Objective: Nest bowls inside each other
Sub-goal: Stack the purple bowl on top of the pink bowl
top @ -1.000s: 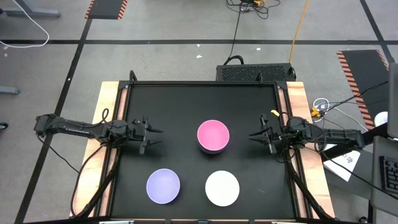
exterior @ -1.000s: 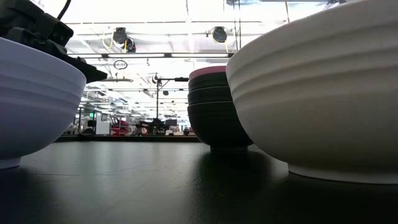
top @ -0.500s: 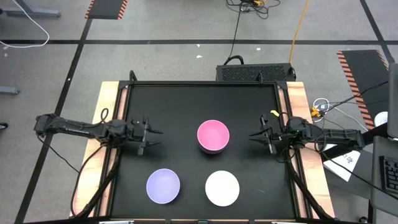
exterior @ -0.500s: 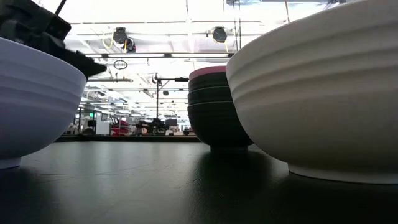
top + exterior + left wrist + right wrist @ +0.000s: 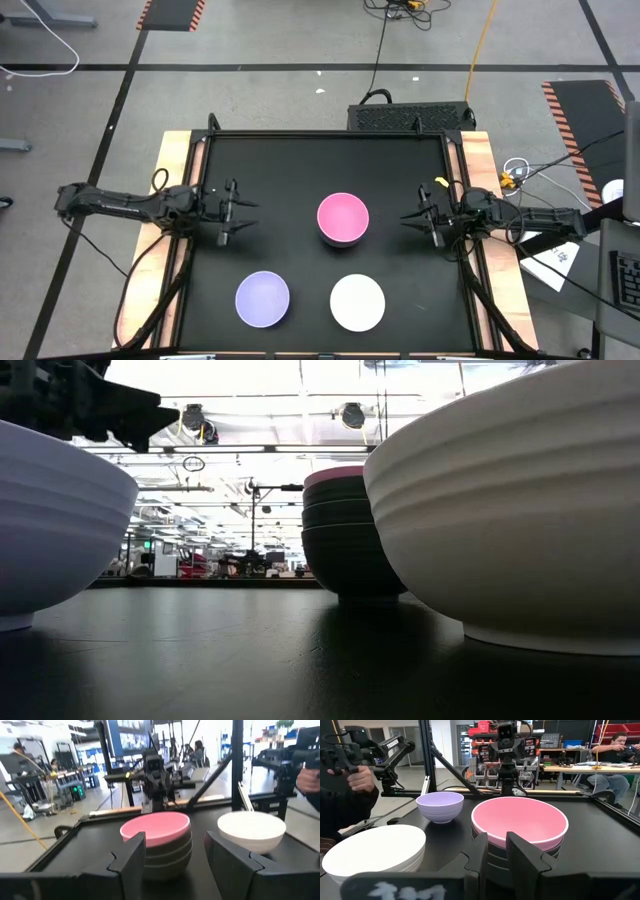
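At the table's middle a pink bowl [image 5: 343, 215] sits nested on top of a stack of black bowls [image 5: 345, 550]. A lavender bowl [image 5: 263, 298] and a white bowl [image 5: 357, 301] stand apart on their bases near the front edge. My left gripper [image 5: 245, 214] hovers level at the left of the stack, pointing at it, open and with nothing between its fingers [image 5: 131, 857]. My right gripper [image 5: 408, 218] waits level at the right of the stack. Its fingers [image 5: 522, 855] stand a narrow gap apart and hold nothing.
The black tabletop [image 5: 300, 165] has wooden side strips and a raised dark frame. A person's hand [image 5: 356, 776] holding a dark device shows beyond the table's near side. Bare room lies between the stack and each gripper.
My left gripper has risen above the table, staying open and pointing at the stack. The bowls have stayed where they were.
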You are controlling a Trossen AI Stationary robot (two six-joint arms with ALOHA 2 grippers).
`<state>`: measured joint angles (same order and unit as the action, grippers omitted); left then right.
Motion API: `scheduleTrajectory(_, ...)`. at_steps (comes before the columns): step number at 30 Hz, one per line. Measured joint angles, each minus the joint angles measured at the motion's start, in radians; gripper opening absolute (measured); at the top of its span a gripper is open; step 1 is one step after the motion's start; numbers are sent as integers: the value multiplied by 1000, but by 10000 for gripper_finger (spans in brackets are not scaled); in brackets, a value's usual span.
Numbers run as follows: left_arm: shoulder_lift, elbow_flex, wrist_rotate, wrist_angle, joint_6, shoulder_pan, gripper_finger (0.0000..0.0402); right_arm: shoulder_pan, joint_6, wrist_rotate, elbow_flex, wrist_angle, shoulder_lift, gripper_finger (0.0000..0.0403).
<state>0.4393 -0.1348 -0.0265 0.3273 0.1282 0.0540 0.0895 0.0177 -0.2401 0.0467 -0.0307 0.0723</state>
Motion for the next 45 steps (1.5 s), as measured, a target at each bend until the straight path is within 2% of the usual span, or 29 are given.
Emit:
scheduleTrajectory(6, 1, -21, -22, -79, 0, 0, 207, 0, 8, 0, 0, 3, 0, 63)
scheduleTrajectory(11, 19, -21, -54, -98, -66, 14, 207, 0, 15, 0, -25, -9, 0, 63)
scheduleTrajectory(23, 138, -31, -57, 64, -100, 113, 207, 0, 15, 2, -32, -23, 4, 64)
scheduleTrajectory(29, 204, -120, -54, 52, -72, 144, 207, 0, 22, 2, -32, -23, 4, 64)
scheduleTrajectory(33, 258, -204, -53, -33, -64, 167, 207, 0, 23, 3, -32, -23, 4, 64)
scheduleTrajectory(45, 456, -394, -58, -251, -299, 255, 207, 0, 27, 3, -32, -23, 4, 64)
